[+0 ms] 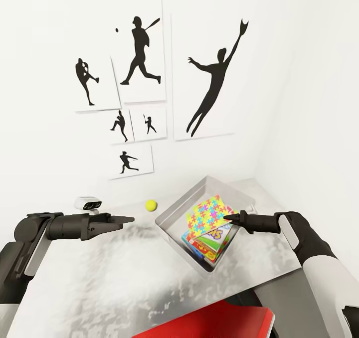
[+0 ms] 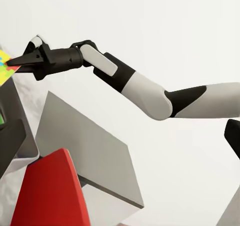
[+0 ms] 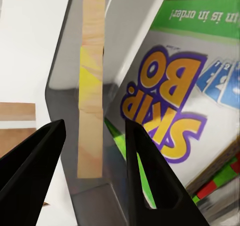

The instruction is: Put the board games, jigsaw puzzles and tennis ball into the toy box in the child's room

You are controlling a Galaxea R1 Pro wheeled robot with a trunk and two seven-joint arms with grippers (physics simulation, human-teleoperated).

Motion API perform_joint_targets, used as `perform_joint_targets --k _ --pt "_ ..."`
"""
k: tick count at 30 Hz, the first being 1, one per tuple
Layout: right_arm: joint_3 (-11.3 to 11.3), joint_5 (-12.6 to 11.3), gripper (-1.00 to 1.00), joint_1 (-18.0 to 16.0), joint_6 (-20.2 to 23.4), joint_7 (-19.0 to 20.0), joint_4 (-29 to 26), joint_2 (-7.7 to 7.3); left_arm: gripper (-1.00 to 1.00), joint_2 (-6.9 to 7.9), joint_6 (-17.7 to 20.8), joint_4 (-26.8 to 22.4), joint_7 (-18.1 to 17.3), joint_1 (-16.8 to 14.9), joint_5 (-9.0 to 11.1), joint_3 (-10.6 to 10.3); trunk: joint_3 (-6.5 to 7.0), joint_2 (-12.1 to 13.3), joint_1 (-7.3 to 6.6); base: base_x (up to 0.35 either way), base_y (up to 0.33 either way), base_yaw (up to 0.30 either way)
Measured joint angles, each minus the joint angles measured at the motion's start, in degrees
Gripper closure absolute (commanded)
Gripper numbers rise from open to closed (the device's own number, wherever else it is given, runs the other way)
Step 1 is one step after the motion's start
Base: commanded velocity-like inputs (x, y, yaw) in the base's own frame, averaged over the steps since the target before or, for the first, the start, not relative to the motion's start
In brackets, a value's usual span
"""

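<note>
toy box (image 1: pixel 175 212) sits on the table (image 1: pixel 99 278) near the wall corner, holding a puzzle (image 1: pixel 208 213) tilted over game boxes (image 1: pixel 209 241). right gripper (image 1: pixel 228 218), fingers parted, straddles the puzzle's edge. left gripper (image 1: pixel 128 220) looks open, hovering over bare tabletop near the tennis ball (image 1: pixel 150 206).

Toy box (image 1: pixel 174 217) on table (image 1: pixel 99 278), jigsaw puzzle (image 1: pixel 209 213) leaning inside over board games (image 1: pixel 212 242) (stacked); tennis ball (image 1: pixel 150 206) at toy box's 9 o'clock, near.
</note>
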Motion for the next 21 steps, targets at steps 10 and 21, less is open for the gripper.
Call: perform_joint_targets --k 10,21 --pt "-0.2 -0.02 1.0 0.0 0.01 0.03 -0.02 -0.02 -1.0 -0.01 0.0 0.0 0.0 0.0 0.0 0.0 -0.29 -0.01 0.0 0.0 0.0 0.0" --pt "-0.16 0.14 -1.0 0.0 -0.03 0.07 -0.01 -0.02 -1.0 -0.01 0.0 0.0 0.0 0.0 0.0 0.0 -0.29 -0.01 0.0 0.0 0.0 0.0"
